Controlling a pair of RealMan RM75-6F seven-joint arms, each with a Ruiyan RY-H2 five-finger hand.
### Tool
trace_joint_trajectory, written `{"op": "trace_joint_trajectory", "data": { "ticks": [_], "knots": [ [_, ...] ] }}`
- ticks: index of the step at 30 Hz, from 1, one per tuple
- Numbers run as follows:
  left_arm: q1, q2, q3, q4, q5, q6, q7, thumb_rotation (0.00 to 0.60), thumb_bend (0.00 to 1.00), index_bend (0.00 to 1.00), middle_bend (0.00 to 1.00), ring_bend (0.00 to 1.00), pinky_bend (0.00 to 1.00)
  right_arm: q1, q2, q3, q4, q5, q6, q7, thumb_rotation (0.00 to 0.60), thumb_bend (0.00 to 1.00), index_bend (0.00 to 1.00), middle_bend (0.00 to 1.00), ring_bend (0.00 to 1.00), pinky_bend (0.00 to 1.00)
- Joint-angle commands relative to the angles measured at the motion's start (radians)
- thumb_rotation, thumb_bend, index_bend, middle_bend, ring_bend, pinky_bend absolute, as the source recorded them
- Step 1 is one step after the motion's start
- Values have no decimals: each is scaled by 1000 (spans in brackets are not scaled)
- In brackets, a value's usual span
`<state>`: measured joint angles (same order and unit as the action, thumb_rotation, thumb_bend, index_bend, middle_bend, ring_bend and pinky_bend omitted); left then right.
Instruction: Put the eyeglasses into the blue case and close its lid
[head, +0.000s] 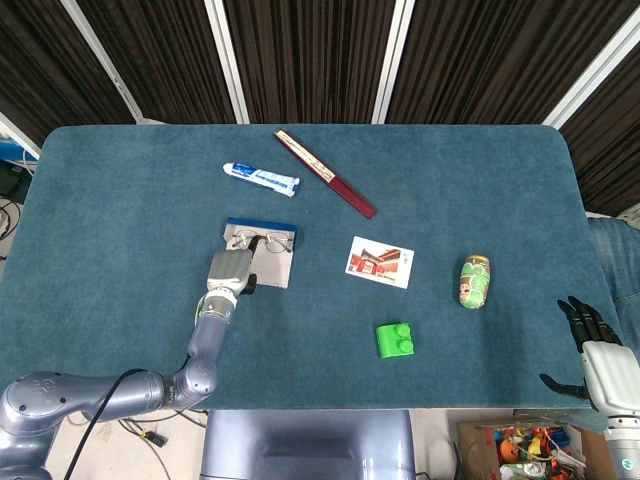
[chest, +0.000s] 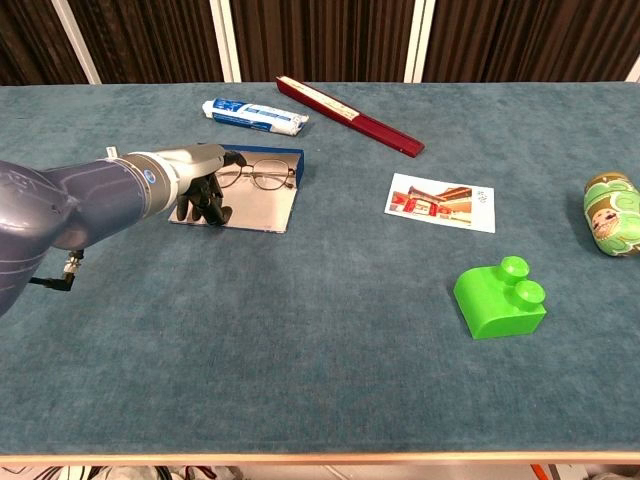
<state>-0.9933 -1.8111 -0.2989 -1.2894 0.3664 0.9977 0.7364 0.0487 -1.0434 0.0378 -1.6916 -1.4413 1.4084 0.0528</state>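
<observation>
The blue case (head: 262, 224) lies open on the table's left half, its grey lid (chest: 256, 209) flat toward me. The thin-framed eyeglasses (head: 263, 241) (chest: 259, 178) rest in the case's far part, along the blue rim (chest: 299, 163). My left hand (head: 230, 270) (chest: 197, 183) hovers over the left side of the case. Its dark fingers (chest: 208, 206) hang down onto the lid, and the thumb reaches toward the left end of the glasses; I see nothing gripped. My right hand (head: 597, 352) stays off the table's near right corner, fingers spread and empty.
A toothpaste tube (head: 261, 179) and a dark red folded fan (head: 325, 173) lie behind the case. To the right are a picture card (head: 380, 262), a green block (head: 396, 340) and a small painted doll (head: 474, 281).
</observation>
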Motion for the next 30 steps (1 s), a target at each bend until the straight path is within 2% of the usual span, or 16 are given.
{"op": "trace_joint_trajectory", "data": {
  "ticks": [1,30],
  "knots": [
    [-2,-3,0,3,1,-1,2,600,511,0,711,618,606,0,0,0,0,0,0,-1,600,133,0,0,30,177],
    [-40,-53,-24,114,-31,-7,52,600,511,0,716,621,606,0,2,1,-3,6,-4,1,600,141,0,0,30,177]
  ]
}}
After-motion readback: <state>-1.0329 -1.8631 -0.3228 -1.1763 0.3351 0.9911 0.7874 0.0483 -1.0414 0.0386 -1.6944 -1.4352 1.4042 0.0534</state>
